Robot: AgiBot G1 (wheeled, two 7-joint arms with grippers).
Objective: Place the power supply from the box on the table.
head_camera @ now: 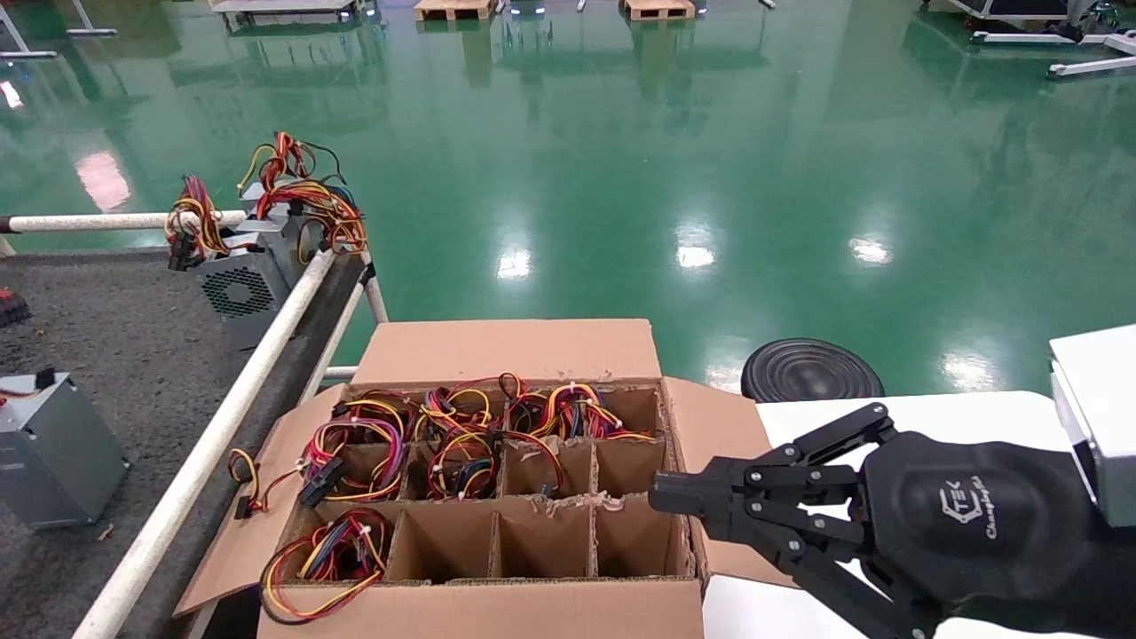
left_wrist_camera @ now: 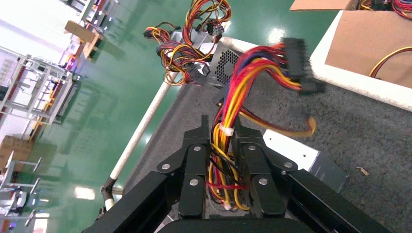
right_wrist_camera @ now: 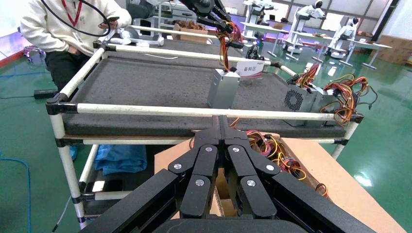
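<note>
Left gripper (left_wrist_camera: 222, 141) clamped on the wire bundle (left_wrist_camera: 243, 87) of the silver-grey power supply (left_wrist_camera: 303, 158), case standing on the dark speckled table (left_wrist_camera: 369, 131) directly below the fingers, visible in the head view only at the left edge (head_camera: 53, 448). Seen from the right wrist camera, case upright on the table with wires rising taut to the far gripper (right_wrist_camera: 224, 29). Right gripper (head_camera: 670, 497) poised at the right rim of the cardboard box (head_camera: 497, 355), fingers pressed together on nothing. Several cells of the box full of red and yellow cables, others empty. Two more units with tangled leads, one showing a fan grille (head_camera: 235, 288), parked at the table's far corner beside the white rail (head_camera: 222, 426).

Likely risks: case held by wires alone, so apt to swing, tip or drag across the rough surface if lifted or pulled sideways; strain on the harness; black plug (left_wrist_camera: 301, 63) hanging loose, apt to snag on release.
</note>
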